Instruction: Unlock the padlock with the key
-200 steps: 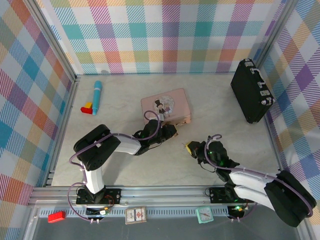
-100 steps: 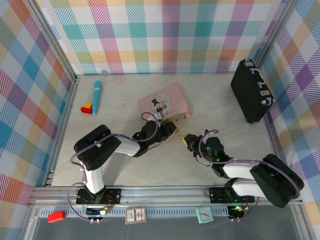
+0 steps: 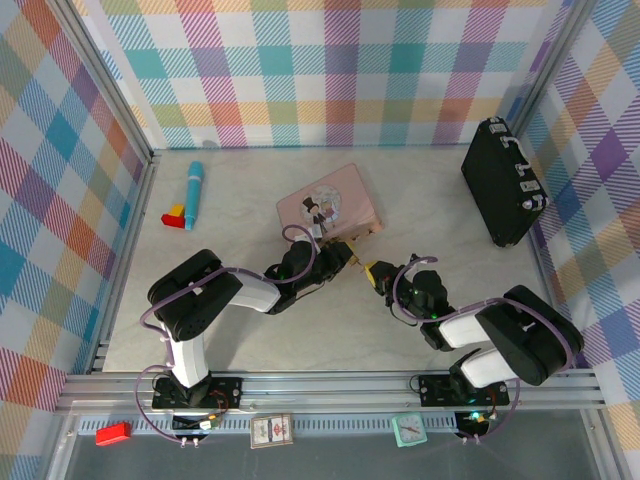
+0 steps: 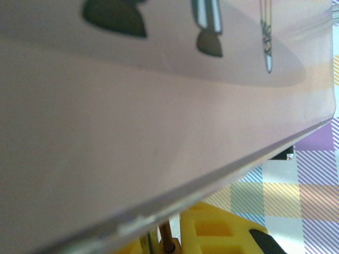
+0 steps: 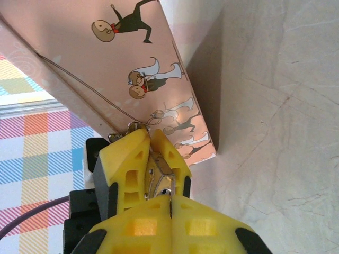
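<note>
Brass padlock (image 5: 159, 179) is clamped in the left gripper (image 3: 344, 262); the right gripper (image 5: 170, 203), clenched, perhaps on the key, meets it: insertion seems in hand, needing fine alignment next.

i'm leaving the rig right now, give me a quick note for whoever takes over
Left tool: shut on the padlock, held close against the pink tin's near corner.
Right tool: shut, tips at the padlock's base, pinching a silvery sliver that looks like the key.
Done: both pieces are in hand and lined up tip to tip.
Left: turn the key and free the shackle. How deep the key sits cannot be told.
</note>
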Action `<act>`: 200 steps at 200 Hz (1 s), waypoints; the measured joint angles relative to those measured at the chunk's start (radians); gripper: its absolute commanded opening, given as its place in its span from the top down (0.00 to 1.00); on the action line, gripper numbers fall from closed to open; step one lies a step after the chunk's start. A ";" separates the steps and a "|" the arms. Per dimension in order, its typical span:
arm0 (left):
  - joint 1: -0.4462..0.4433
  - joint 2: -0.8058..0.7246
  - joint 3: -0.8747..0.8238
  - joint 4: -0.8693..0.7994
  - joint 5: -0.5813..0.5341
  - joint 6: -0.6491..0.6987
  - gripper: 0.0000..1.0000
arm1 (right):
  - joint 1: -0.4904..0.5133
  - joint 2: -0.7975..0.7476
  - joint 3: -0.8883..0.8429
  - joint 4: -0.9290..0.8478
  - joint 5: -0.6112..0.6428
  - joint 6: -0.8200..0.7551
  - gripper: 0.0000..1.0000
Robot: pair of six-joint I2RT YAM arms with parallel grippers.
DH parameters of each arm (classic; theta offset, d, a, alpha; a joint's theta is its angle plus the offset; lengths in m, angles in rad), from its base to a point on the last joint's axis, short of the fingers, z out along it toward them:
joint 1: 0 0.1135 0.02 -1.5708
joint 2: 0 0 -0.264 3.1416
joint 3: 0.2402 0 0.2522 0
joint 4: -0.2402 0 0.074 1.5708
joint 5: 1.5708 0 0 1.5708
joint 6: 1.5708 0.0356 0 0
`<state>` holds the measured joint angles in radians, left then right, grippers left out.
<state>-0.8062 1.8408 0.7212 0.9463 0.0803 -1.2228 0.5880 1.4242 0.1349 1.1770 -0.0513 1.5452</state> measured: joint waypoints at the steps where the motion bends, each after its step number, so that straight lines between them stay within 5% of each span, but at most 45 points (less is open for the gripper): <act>1: 0.000 0.000 0.000 0.000 0.000 0.000 1.00 | 0.000 0.000 0.000 0.000 0.000 0.000 1.00; 200: 0.002 0.004 0.000 0.030 -0.003 -0.038 1.00 | -0.001 0.056 0.012 0.078 -0.029 0.036 1.00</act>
<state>-0.8043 1.8446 0.7212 0.9760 0.0772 -1.2606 0.5873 1.4807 0.1471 1.2552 -0.0803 1.5810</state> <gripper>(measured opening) 0.126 0.054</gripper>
